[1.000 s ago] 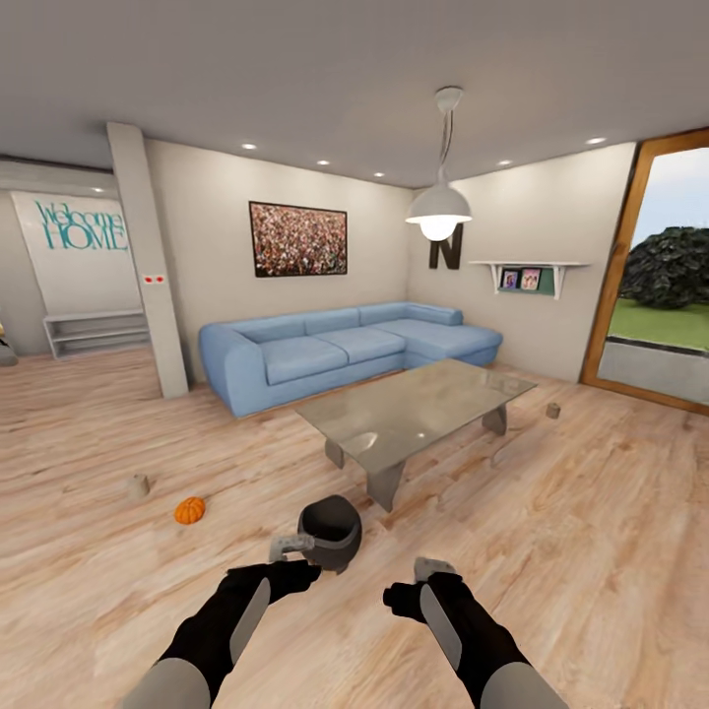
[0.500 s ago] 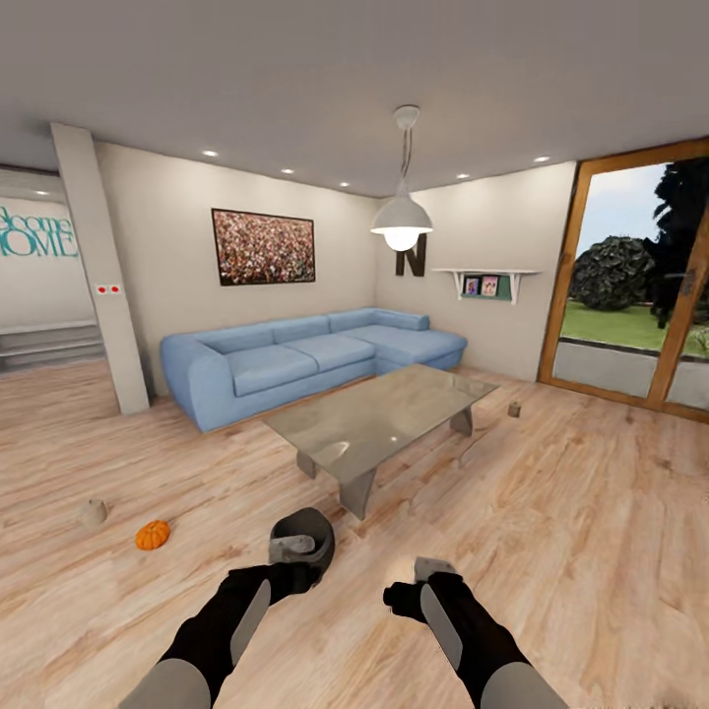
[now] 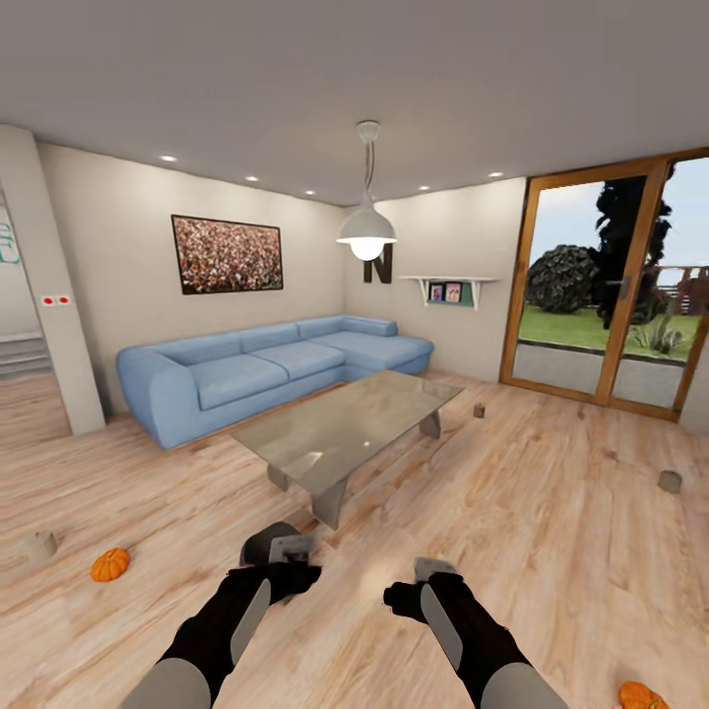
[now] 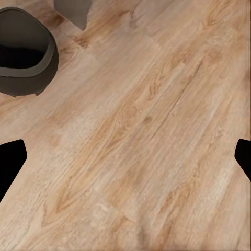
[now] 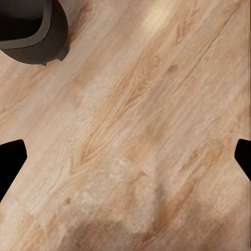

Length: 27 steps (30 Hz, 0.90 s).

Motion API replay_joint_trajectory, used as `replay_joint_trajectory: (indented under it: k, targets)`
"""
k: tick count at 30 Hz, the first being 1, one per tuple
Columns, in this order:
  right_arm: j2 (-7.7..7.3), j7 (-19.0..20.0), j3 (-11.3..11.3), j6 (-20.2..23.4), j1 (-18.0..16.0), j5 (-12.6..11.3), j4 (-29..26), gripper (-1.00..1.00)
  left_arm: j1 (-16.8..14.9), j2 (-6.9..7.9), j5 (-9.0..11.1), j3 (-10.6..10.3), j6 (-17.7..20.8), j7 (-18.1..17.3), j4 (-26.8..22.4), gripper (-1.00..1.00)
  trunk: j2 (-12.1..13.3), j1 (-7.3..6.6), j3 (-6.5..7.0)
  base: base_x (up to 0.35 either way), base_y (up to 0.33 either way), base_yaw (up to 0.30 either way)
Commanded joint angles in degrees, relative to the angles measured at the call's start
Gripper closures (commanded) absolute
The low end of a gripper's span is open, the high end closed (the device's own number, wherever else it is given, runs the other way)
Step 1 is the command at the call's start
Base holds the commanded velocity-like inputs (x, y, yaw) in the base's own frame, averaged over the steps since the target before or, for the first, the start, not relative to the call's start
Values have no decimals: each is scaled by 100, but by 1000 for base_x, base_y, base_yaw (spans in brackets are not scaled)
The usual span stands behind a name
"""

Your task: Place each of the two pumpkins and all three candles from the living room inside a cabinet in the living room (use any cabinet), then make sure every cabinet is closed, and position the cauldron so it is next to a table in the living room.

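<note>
Pale wood-plank floor (image 3: 551, 551) carries a glass-topped low table (image 3: 345, 428), a dark grey cauldron (image 4: 26, 49) beside it; both grippers' fingers (image 4: 10, 164) are spread, empty.

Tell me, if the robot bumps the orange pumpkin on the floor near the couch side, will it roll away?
Probably a little. The pumpkin looks round and sits loose on the smooth wooden floor, so a nudge could set it rolling. Its ribs and slightly flattened shape would likely make it wobble and stop soon. It looks small, so it is probably light and easy to shove.
</note>
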Motion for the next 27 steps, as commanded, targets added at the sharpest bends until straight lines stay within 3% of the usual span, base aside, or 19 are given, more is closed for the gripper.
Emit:
replay_joint_trajectory:
  k: [1,27]
  targets:
    - [0,-52,17,16,-4,-59,-4,-100,-1,3,53,-10,32,8,-11,-100,38,-23,18,0,0,-223]
    - [0,-48,9,16,-4,-68,11,-100,-1,3,54,-12,41,3,-10,-100,1081,-594,656,0,0,-223]
